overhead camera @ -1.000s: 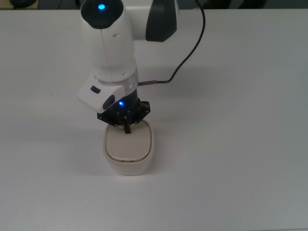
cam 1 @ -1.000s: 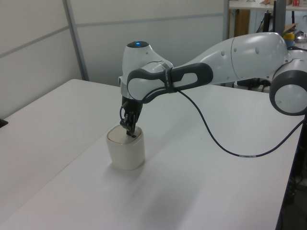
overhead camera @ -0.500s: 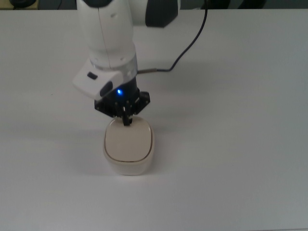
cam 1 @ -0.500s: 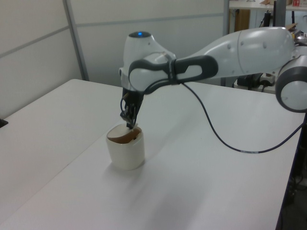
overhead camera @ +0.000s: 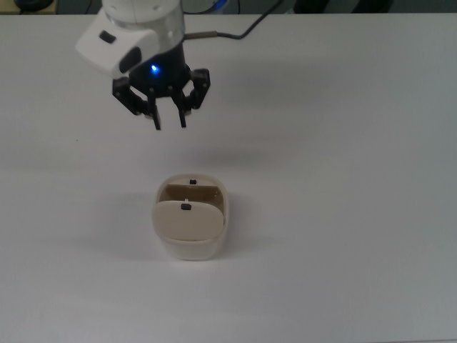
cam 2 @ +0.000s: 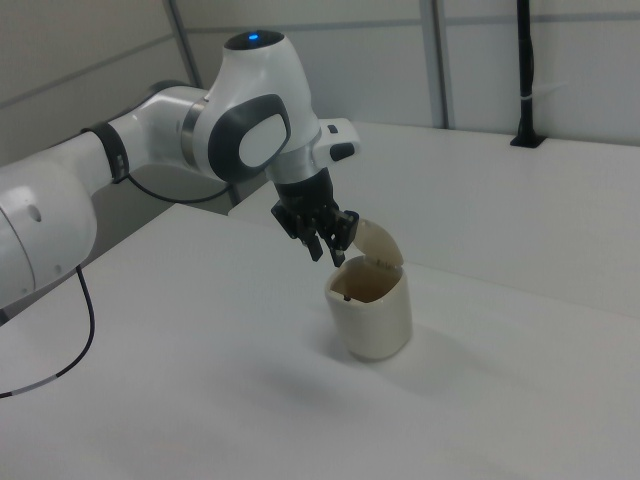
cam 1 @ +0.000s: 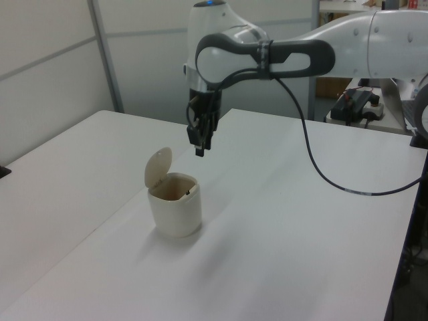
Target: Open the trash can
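Note:
The cream-white trash can [overhead camera: 190, 249] stands on the white table with its beige lid [overhead camera: 187, 220] swung up on its hinge, so the brown inside [overhead camera: 188, 192] shows. In the left view the lid [cam 1: 158, 168] stands upright over the trash can's [cam 1: 176, 215] left rim. My gripper [overhead camera: 169, 123] hangs open and empty above the table, off beyond the can toward the top view's upper edge, touching nothing. In the right view the gripper [cam 2: 331, 252] sits just left of the raised lid [cam 2: 376, 243] and above the trash can's [cam 2: 372, 318] rim.
A black cable [cam 1: 319, 175] loops from the arm over the table at the left view's right. The table's edge [cam 1: 400, 267] runs down the left view's right side. Grey wall panels [cam 1: 60, 73] stand behind the table.
The gripper has risen off the lid's button end and drawn back from the can, fingers now spread. The lid has swung from barely lifted to fully upright.

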Available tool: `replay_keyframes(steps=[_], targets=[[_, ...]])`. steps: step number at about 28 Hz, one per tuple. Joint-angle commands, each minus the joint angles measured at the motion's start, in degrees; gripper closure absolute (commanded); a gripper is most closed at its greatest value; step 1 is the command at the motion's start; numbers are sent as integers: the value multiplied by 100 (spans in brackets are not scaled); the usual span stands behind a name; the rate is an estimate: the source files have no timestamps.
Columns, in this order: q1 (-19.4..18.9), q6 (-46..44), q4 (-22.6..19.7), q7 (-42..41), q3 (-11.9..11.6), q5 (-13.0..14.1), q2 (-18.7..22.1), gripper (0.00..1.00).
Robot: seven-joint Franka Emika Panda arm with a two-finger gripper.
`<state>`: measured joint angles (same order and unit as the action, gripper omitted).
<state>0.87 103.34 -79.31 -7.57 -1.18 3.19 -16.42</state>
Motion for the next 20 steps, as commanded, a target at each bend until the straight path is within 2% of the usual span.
replay_keyframes(steps=[1, 20], targets=[[-8, -348, -164, -25, -181, -20, 270, 0], [10, -543, -155, -87, -260, -47, 367, 0]])
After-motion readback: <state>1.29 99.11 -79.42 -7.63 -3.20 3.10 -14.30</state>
